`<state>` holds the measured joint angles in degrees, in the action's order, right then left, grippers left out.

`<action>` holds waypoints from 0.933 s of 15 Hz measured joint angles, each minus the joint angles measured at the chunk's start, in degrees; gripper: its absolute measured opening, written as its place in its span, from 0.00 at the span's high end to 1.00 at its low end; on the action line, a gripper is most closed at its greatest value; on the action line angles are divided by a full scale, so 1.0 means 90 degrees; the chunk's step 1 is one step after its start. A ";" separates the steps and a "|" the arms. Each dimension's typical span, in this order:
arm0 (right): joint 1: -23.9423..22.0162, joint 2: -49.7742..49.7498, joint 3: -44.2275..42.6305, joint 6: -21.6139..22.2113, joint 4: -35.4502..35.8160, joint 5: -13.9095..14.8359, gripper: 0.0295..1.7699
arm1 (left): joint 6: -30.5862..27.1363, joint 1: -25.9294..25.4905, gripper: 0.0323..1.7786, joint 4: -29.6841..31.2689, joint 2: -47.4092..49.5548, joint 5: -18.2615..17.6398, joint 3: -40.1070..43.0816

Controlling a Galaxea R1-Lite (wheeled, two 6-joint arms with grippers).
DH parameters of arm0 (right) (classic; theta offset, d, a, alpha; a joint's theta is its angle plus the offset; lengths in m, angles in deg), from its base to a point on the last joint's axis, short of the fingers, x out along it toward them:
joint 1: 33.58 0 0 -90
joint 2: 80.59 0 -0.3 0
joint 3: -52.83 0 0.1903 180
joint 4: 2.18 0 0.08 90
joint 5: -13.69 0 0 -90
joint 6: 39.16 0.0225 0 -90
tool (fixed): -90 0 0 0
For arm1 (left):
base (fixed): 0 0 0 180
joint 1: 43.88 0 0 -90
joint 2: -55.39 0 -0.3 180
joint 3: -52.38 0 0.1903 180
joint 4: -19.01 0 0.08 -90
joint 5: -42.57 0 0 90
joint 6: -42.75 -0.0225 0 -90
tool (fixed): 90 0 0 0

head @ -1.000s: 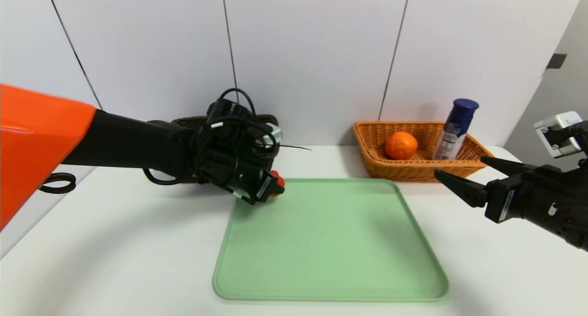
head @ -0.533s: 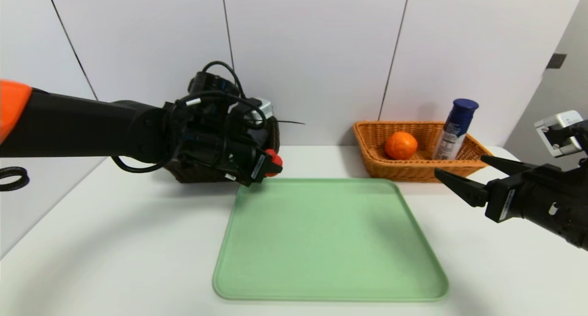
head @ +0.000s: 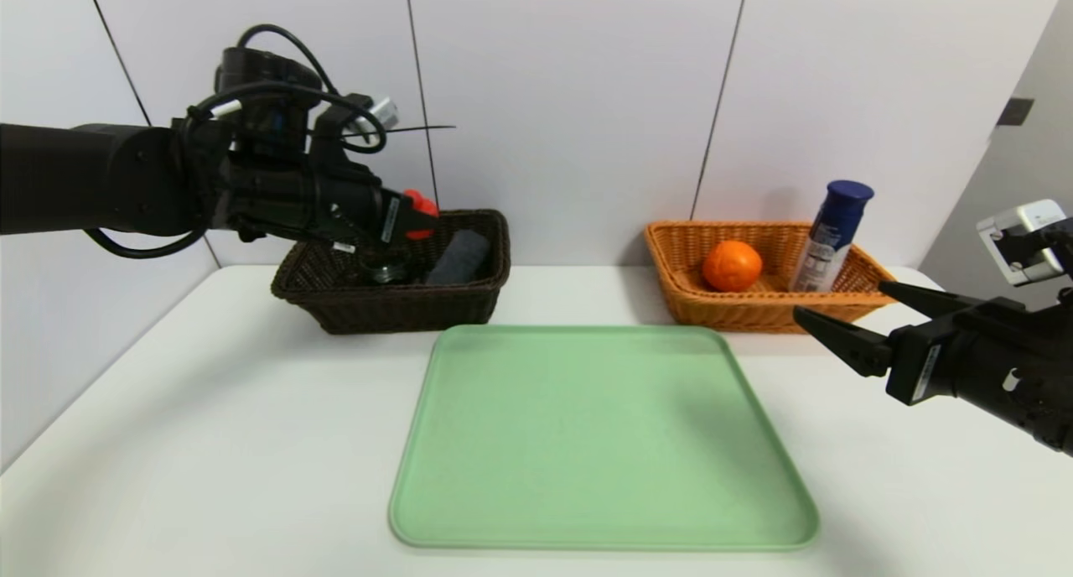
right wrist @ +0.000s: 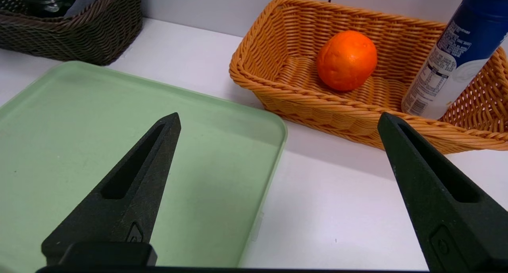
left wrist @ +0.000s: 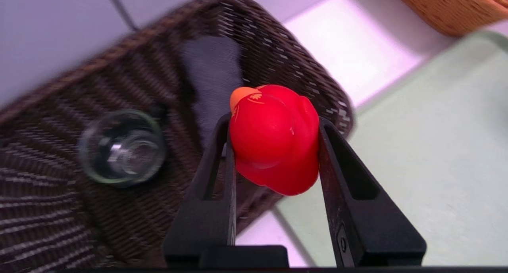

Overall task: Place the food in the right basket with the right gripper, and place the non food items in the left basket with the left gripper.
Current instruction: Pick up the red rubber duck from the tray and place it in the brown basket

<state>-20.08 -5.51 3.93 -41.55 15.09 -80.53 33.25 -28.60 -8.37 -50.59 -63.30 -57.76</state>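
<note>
My left gripper (head: 412,216) (left wrist: 274,122) is shut on a red rubber duck (head: 419,205) (left wrist: 274,140) with an orange beak. It hangs above the dark brown left basket (head: 394,304) (left wrist: 51,209), which holds a glass jar (head: 384,268) (left wrist: 123,146) and a grey object (head: 459,258) (left wrist: 212,78). The orange right basket (head: 754,310) (right wrist: 317,106) holds an orange (head: 732,265) (right wrist: 346,60) and a blue-capped bottle (head: 832,235) (right wrist: 452,54). My right gripper (head: 847,317) (right wrist: 278,120) hovers open and empty at the right, in front of that basket.
A green tray (head: 599,439) (right wrist: 99,146) lies bare in the middle of the white table (head: 209,443), between and in front of the two baskets. White wall panels stand close behind the baskets.
My left gripper has risen from the tray's back left corner and swung left with the red duck, now over the left basket. The right arm has not moved.
</note>
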 joint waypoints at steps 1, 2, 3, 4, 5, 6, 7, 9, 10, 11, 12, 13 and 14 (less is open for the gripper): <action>0.0000 -0.0003 0.0005 -0.0004 -0.0001 -0.0005 0.03 | -0.0015 -0.0217 0.66 0.0069 0.0003 0.0024 -0.0046; 0.0000 -0.0007 0.0008 -0.0007 -0.0001 -0.0005 0.03 | -0.0030 -0.0432 0.66 0.0098 -0.0012 0.0087 -0.0083; 0.0000 -0.0009 0.0015 -0.0015 -0.0001 -0.0003 0.03 | -0.0046 -0.0610 0.66 0.0118 -0.0043 0.0146 -0.0116; 0.0001 -0.0015 0.0027 -0.0016 -0.0001 -0.0005 0.03 | -0.0098 -0.0763 0.66 0.0122 -0.0092 0.0168 -0.0149; 0.0001 -0.0016 0.0037 -0.0027 -0.0001 -0.0003 0.03 | -0.0205 -0.0924 0.66 0.0125 -0.0163 0.0172 -0.0187; 0.0001 -0.0022 0.0042 -0.0034 0.0000 0.0000 0.03 | -0.0343 -0.1071 0.66 0.0125 -0.0247 0.0180 -0.0223; 0.0001 -0.0027 0.0045 -0.0034 -0.0001 0.0001 0.03 | -0.0479 -0.1207 0.66 0.0125 -0.0337 0.0206 -0.0244; 0.0001 -0.0034 0.0057 -0.0037 -0.0004 0.0004 0.03 | -0.0576 -0.1360 0.66 0.0127 -0.0534 0.0427 -0.0268; 0.0001 -0.0037 0.0066 -0.0041 -0.0001 0.0001 0.03 | -0.0585 -0.1387 0.66 0.0125 -0.0623 0.0545 -0.0272; 0.0001 -0.0039 0.0069 -0.0041 -0.0004 0.0007 0.03 | -0.0597 -0.1417 0.66 0.0130 -0.0718 0.0622 -0.0280; 0.0001 -0.0039 0.0073 -0.0043 -0.0007 0.0004 0.03 | -0.0597 -0.1453 0.66 0.0165 -0.0801 0.0656 -0.0280; 0.0004 -0.0039 0.0073 -0.0043 -0.0009 0.0004 0.03 | -0.0596 -0.1482 0.66 0.0223 -0.0879 0.0668 -0.0280; 0.0024 -0.0034 0.0073 -0.0043 -0.0009 0.0004 0.03 | -0.0596 -0.1504 0.66 0.0263 -0.0947 0.0670 -0.0270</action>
<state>-19.86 -5.82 4.58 -41.94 15.00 -80.49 27.88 -42.13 -6.01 -59.11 -57.27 -60.19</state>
